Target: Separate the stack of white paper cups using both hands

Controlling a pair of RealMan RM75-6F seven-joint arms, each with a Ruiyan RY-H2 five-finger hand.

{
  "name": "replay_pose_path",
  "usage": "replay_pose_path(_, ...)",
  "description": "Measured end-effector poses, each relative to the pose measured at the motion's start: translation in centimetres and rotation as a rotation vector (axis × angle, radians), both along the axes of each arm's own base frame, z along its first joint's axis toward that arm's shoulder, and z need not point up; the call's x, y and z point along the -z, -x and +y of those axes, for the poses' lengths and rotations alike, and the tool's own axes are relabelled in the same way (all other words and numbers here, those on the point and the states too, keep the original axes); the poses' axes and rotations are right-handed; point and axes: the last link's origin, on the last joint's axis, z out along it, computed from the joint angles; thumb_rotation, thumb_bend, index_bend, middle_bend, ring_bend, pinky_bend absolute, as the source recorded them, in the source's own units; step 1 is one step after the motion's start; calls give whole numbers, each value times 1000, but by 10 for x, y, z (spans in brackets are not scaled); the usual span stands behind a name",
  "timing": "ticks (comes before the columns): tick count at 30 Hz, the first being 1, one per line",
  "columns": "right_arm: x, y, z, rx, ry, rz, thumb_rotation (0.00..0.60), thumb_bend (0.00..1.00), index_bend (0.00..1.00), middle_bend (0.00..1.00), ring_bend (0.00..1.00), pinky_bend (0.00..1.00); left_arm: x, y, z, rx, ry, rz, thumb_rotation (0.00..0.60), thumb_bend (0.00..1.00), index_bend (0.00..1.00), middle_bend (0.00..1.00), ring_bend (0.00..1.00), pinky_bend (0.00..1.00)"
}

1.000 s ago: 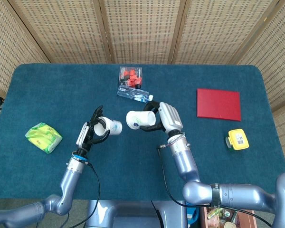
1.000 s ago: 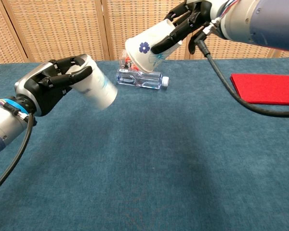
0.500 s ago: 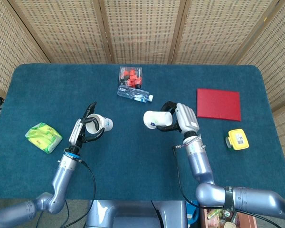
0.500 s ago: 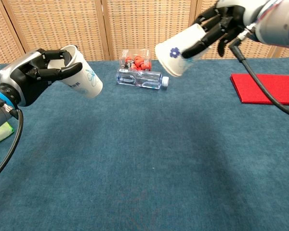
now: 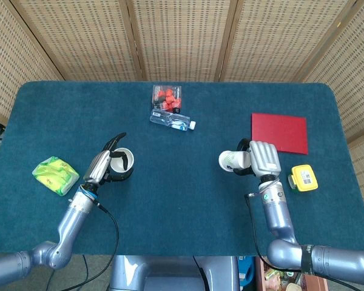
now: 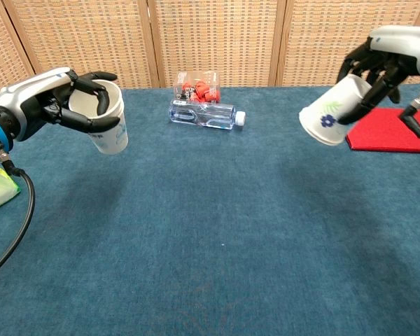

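Note:
Two white paper cups are apart, one in each hand, both off the blue table (image 5: 182, 200). My left hand (image 5: 104, 165) (image 6: 45, 98) grips one cup (image 5: 121, 163) (image 6: 104, 115) nearly upright, mouth up, at the left. My right hand (image 5: 262, 159) (image 6: 381, 66) holds the other cup (image 5: 233, 161) (image 6: 331, 112), tilted with its mouth pointing left and down; it has a blue flower print. The two cups are far apart across the table's width.
A water bottle (image 5: 170, 120) (image 6: 204, 114) lies on its side at the back centre, with a clear box of red pieces (image 5: 167, 95) behind it. A red book (image 5: 278, 133) (image 6: 392, 129) lies near my right hand, a yellow object (image 5: 303, 177) beside it. A green packet (image 5: 54, 175) sits far left.
Both hands have moved outward, away from each other, carrying their cups. The left cup has turned from tilted to nearly upright. The right cup has dropped lower and moved toward the red book.

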Motion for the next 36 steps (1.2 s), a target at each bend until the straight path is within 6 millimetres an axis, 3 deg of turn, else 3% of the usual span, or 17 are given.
replay_pose_path(10, 1, 25, 5, 29, -7, 101, 600, 165, 779, 605, 501, 726, 10, -14, -1, 80, -23, 200, 600, 365, 683, 32, 0, 0)
replay_pose_path(13, 1, 32, 6, 42, -24, 111, 600, 165, 741, 487, 401, 646, 16, -20, 0, 98, -29, 251, 600, 365, 548, 0, 0, 0)
replay_pose_path(15, 1, 37, 8, 49, -41, 120, 600, 165, 625, 332, 241, 526, 20, -24, 0, 99, -32, 271, 600, 364, 402, 0, 0, 0)
replay_pose_path(18, -3, 43, 8, 55, -49, 135, 600, 165, 478, 169, 79, 393, 21, -24, 0, 96, -44, 285, 600, 364, 241, 0, 0, 0)
replay_pose_path(23, -6, 47, 10, 42, -35, 133, 600, 156, 366, 15, 0, 265, 14, -15, 0, 87, -65, 318, 600, 364, 119, 0, 0, 0)
replay_pose_path(30, -7, 57, 15, 42, -25, 123, 600, 149, 327, 0, 0, 224, 0, 9, -2, 54, -96, 382, 600, 232, 8, 0, 0, 0)
replay_pose_path(36, -8, 61, 18, 33, -19, 153, 600, 139, 293, 0, 0, 195, -10, 17, -3, 54, -115, 408, 600, 211, 0, 0, 0, 0)
